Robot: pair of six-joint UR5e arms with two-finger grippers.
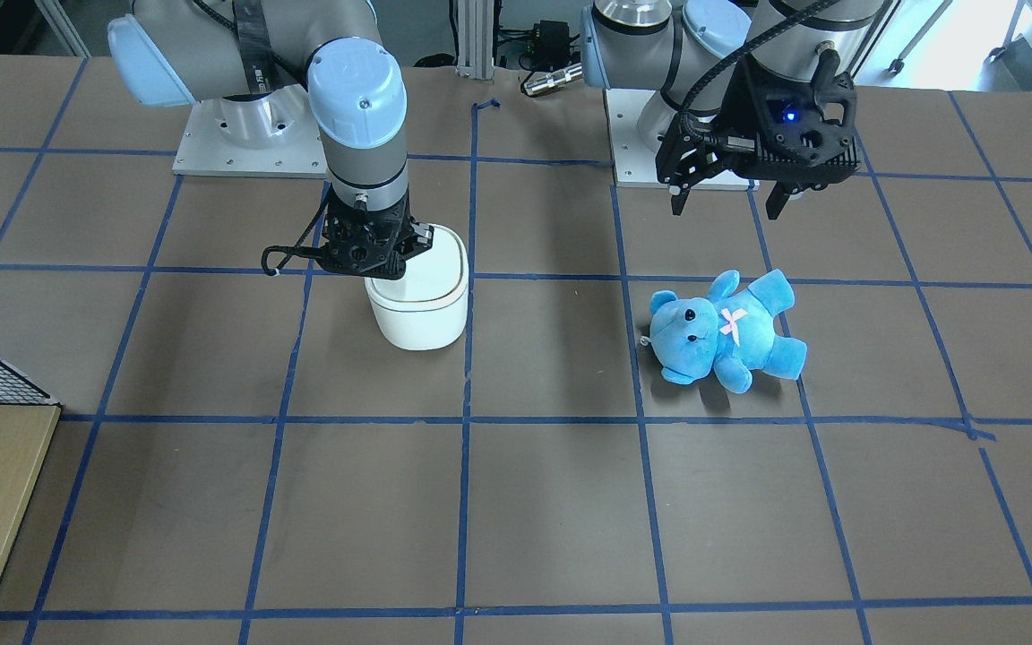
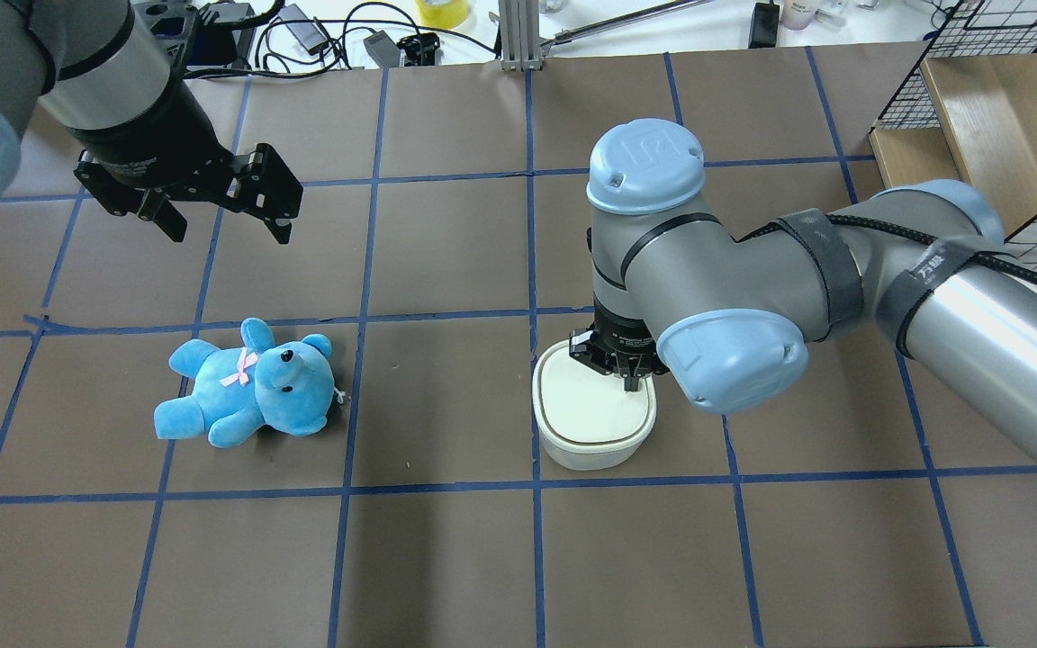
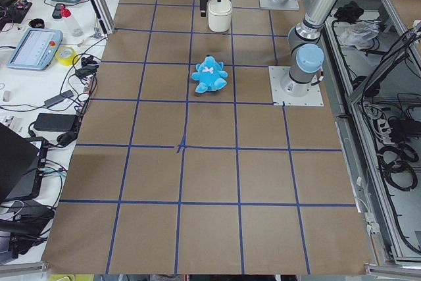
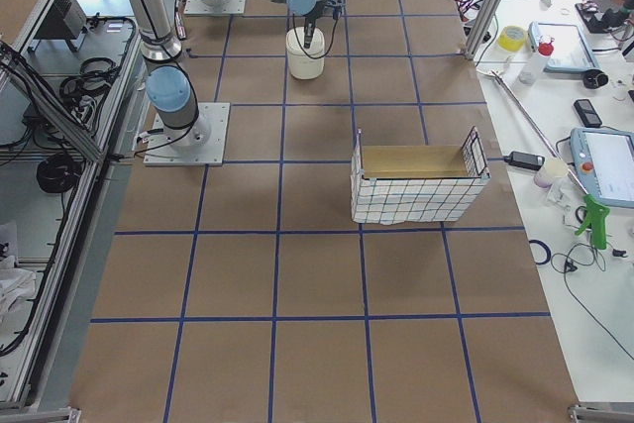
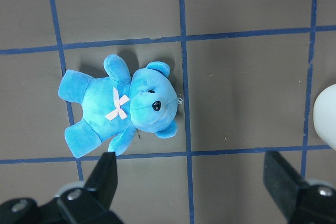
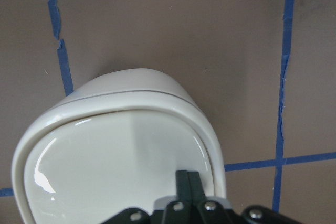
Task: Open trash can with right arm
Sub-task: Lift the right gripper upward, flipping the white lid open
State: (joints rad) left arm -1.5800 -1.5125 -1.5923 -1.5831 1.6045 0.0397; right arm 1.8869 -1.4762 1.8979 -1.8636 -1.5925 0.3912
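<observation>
While the left gripper (image 2: 226,220) hangs above the table (image 2: 446,540) at the left of the overhead view, its 2 fingers are spread wide apart with nothing between them. Just below it in that view, a blue teddy bear (image 2: 248,387) with a pink bow lies on its back, across a line of the blue tape grid. Well to the right of the bear stands the trash can (image 2: 595,423), upright near the middle of the table, with its flat lid down. The right gripper (image 2: 631,378) points straight down over the lid's right rear corner. Its 2 fingers (image 6: 188,182) are pressed together, empty, with their tips at the lid's edge; whether they touch it I cannot tell. The right arm (image 2: 843,261) reaches in from the right. A wire basket (image 2: 910,85) sits at the far right corner.
</observation>
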